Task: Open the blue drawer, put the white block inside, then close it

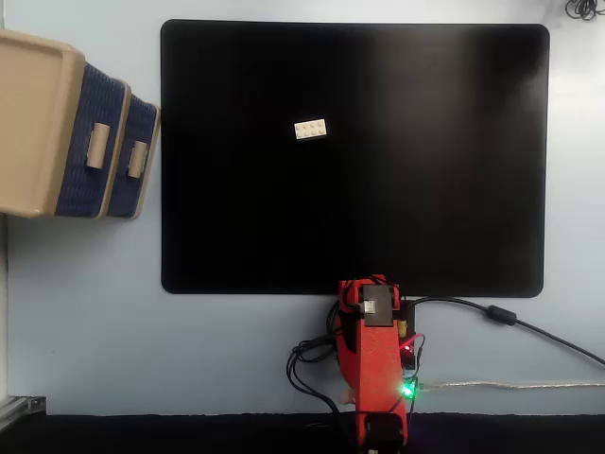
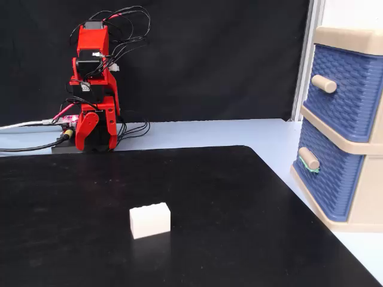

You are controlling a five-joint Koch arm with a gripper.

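In a fixed view from above, a black mat (image 1: 354, 189) covers most of a pale blue table (image 1: 95, 312); the beige cabinet (image 1: 33, 123) lies at the left edge, both drawers shut, the blue drawer (image 1: 132, 161) nearer the mat. The white block (image 1: 310, 129) sits alone on the mat, long axis left to right, slightly tilted. The red arm (image 1: 376, 364) is folded at the near edge. In a fixed view from the side, a black backdrop (image 2: 209, 60) hangs behind; the block (image 2: 149, 220) rests near, the lower drawer (image 2: 326, 173) right, closed. The gripper (image 2: 96, 128) points down; I cannot tell how far its jaws are parted
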